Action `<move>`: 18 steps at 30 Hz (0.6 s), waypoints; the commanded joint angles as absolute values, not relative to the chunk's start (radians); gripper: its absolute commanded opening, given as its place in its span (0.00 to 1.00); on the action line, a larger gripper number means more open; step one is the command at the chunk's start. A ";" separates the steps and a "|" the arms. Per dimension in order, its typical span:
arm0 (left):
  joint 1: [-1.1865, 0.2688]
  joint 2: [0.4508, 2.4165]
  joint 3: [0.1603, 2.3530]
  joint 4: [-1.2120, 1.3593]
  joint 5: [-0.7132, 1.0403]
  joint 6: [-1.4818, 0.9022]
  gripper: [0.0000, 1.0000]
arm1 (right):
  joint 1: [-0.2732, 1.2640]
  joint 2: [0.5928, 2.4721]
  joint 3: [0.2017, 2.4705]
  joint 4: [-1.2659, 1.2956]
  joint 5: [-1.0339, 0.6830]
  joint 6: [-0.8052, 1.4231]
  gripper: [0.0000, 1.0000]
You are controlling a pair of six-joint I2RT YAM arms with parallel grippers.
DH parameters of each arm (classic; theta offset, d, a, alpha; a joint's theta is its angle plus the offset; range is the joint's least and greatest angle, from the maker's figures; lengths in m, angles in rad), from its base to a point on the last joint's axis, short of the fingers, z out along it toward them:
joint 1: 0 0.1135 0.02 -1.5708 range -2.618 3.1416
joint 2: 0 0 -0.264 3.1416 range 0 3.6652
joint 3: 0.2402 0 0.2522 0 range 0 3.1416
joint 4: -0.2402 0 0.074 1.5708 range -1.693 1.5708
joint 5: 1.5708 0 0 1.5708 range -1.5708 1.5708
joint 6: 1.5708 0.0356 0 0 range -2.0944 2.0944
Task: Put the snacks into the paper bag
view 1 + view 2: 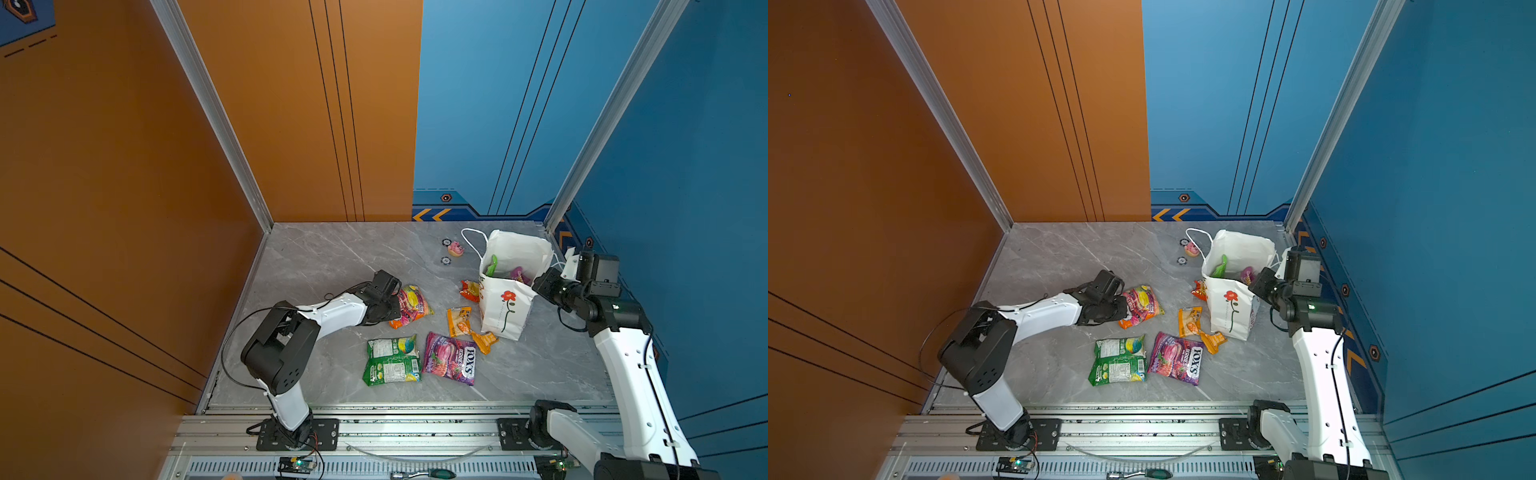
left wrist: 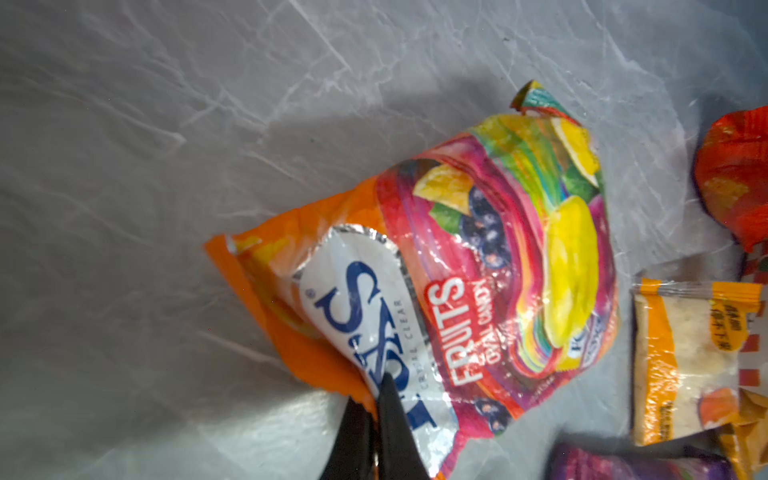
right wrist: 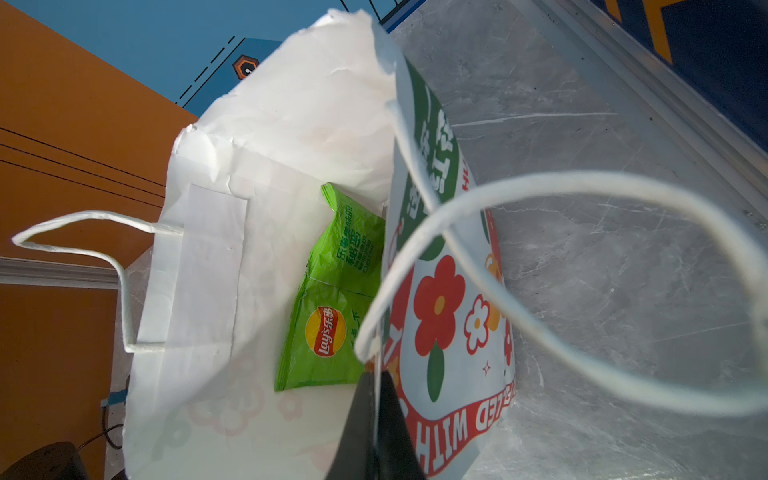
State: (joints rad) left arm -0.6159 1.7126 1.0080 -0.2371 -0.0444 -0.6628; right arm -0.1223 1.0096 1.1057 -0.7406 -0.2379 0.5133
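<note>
Left pincer (image 2: pixel 372 392): closed tight on the orange edge of the fruit packet (image 1: pixel 411 305), marked FOX'S. The packet rests on the table (image 1: pixel 332 257), well left of the bag (image 1: pixel 505 307) in both top views. Right pincer (image 3: pixel 377 380): closed on the bag's rim, on the side away from the fruit packet. Bag upright, mouth open. Inside the bag: a Lay's packet (image 3: pixel 332 311), green, plus something purple I cannot read. Just beside the bag's base: three orange packets (image 1: pixel 458 320). In front of the bag, toward the arm bases: a purple packet (image 1: pixel 451 357) and a green packet (image 1: pixel 392 359), side by side.
</note>
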 commanded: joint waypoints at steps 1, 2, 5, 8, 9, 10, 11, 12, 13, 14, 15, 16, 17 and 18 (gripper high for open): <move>-0.646 1.659 1.047 -0.394 -0.216 -0.582 0.00 | -0.107 0.996 1.113 -0.741 -0.204 0.485 0.00; -0.656 1.650 1.074 -0.431 -0.256 -0.566 0.00 | -0.094 0.996 1.120 -0.754 -0.162 0.479 0.00; -0.683 1.619 1.114 -0.502 -0.331 -0.517 0.00 | -0.050 0.994 1.142 -0.783 -0.082 0.462 0.00; -0.700 1.571 1.139 -0.537 -0.379 -0.470 0.00 | -0.048 0.994 1.147 -0.782 -0.096 0.462 0.00; -0.704 1.557 1.149 -0.550 -0.394 -0.458 0.00 | -0.046 0.996 1.145 -0.781 -0.099 0.462 0.00; -0.709 1.539 1.161 -0.564 -0.412 -0.438 0.00 | -0.046 0.996 1.144 -0.778 -0.104 0.463 0.00; -0.714 1.522 1.175 -0.578 -0.432 -0.420 0.00 | -0.045 0.997 1.141 -0.775 -0.110 0.463 0.00; -0.721 1.505 1.186 -0.590 -0.448 -0.406 0.00 | -0.045 0.999 1.140 -0.772 -0.118 0.465 0.00; -0.727 1.486 1.195 -0.599 -0.473 -0.389 0.00 | -0.044 0.999 1.139 -0.767 -0.129 0.466 0.00; -0.732 1.470 1.205 -0.605 -0.486 -0.374 0.00 | -0.042 0.998 1.139 -0.764 -0.135 0.465 0.00; -0.734 1.453 1.217 -0.609 -0.495 -0.359 0.00 | -0.039 0.996 1.137 -0.760 -0.138 0.465 0.00; -0.738 1.435 1.229 -0.610 -0.499 -0.343 0.00 | -0.034 0.993 1.134 -0.755 -0.139 0.464 0.00; -0.742 1.421 1.238 -0.611 -0.502 -0.329 0.00 | -0.030 0.993 1.135 -0.755 -0.137 0.463 0.00; -0.745 1.407 1.251 -0.611 -0.508 -0.315 0.00 | -0.025 0.993 1.137 -0.757 -0.134 0.462 0.00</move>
State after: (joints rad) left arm -0.7307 1.4582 1.1969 -0.5888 -0.4332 -0.3866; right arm -0.0406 1.0092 1.1145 -0.7582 -0.1329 0.4870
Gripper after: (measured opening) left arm 0.046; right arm 0.046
